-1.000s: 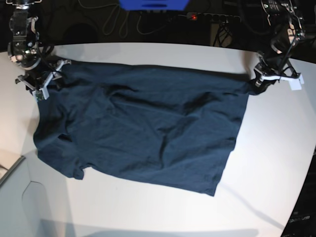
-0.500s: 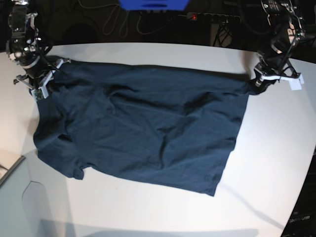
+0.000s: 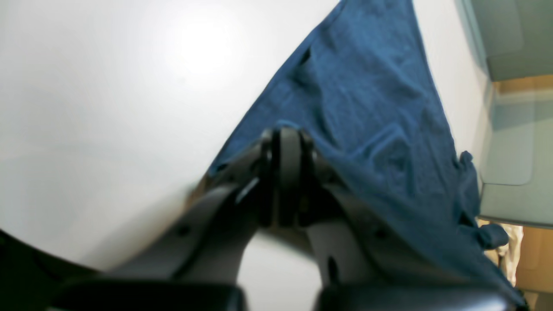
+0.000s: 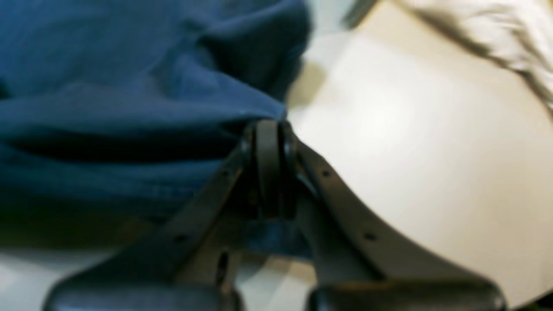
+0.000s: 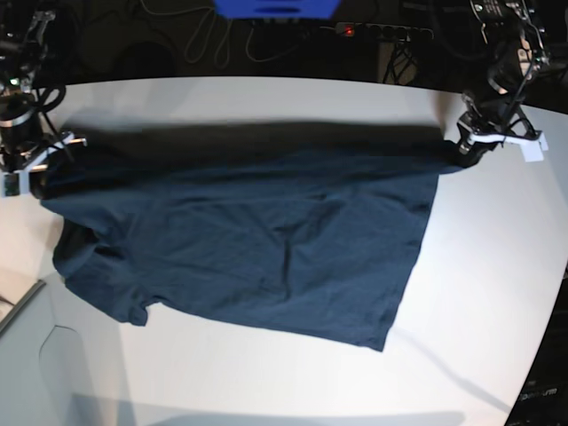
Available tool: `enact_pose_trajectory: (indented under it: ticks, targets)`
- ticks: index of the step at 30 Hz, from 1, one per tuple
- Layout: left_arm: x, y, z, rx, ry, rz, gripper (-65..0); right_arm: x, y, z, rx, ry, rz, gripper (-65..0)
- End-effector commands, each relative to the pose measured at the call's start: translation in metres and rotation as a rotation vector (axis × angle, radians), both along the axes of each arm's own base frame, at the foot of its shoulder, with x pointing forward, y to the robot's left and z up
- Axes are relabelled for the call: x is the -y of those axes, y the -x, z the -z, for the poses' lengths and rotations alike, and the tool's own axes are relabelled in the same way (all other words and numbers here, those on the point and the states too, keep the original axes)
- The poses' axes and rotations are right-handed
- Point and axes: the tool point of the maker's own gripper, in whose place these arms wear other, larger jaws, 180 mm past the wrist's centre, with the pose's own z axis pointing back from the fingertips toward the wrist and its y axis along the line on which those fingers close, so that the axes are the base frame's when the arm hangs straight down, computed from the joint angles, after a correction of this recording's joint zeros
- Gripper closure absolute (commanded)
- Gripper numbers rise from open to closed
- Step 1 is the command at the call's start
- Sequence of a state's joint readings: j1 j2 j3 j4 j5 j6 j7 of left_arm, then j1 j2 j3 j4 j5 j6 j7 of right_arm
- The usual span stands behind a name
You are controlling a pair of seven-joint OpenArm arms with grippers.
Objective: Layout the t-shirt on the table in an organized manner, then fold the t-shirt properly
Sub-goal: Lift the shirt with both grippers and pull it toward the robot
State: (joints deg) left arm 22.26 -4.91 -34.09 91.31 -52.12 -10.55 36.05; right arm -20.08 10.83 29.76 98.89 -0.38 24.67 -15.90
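With both grippers clamped on adjacent corners of the t-shirt, the right gripper has just closed and drawn toward the table's left edge, stretching the garment taut across the white top, dark cables beyond its far edge.

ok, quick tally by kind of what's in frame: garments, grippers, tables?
Garments: 1, the t-shirt
Grippers: 2, the left gripper and the right gripper, each shut on a corner of the shirt
Tables: 1, the table
Total: 4
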Motion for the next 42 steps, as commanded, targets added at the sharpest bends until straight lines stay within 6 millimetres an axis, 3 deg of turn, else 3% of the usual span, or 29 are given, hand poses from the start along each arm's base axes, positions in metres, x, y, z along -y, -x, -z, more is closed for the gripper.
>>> enact_pose_trajectory:
  ticks: [1, 10, 14, 17, 24, 31, 34, 37, 42]
  targets:
    - [-0.005, -0.006, -0.015, 0.048, -0.019, 0.000, 0.0, 0.002, 0.004, -0.009, 0.027, 0.011, -0.003, 0.0]
    - [-0.004, -0.001, -0.016, 0.043, -0.032, 0.009, 0.0, -0.029, 0.056, 0.006, 0.063, -0.075, 0.018, 0.0]
    - [0.003, 0.002, 0.004, 0.000, 0.006, 0.009, 0.0, -0.041, 0.064, 0.043, 0.003, -0.154, 0.030, 0.0]
    - [0.019, -0.009, 0.015, -0.013, 0.041, 0.040, 0.0, -0.039, 0.052, 0.067, -0.026, -0.192, 0.037, 0.0]
    - [0.058, -0.042, 0.029, -0.015, 0.110, 0.121, 0.0, -0.025, 0.000, 0.113, -0.085, -0.256, 0.034, 0.0]
    - [0.064, -0.071, 0.058, -0.070, 0.180, 0.103, 0.0, -0.025, -0.058, 0.142, -0.138, -0.331, 0.033, 0.0]
    - [0.061, -0.087, 0.064, -0.080, 0.204, 0.083, 0.0, -0.038, -0.086, 0.144, -0.148, -0.364, 0.010, 0.0]
    - [0.049, -0.110, 0.058, -0.064, 0.198, 0.074, 0.0, -0.054, -0.122, 0.132, -0.123, -0.379, -0.030, 0.0]
    - [0.046, -0.161, 0.027, 0.016, 0.205, 0.076, 0.0, -0.080, -0.178, 0.104, -0.069, -0.403, -0.088, 0.0]
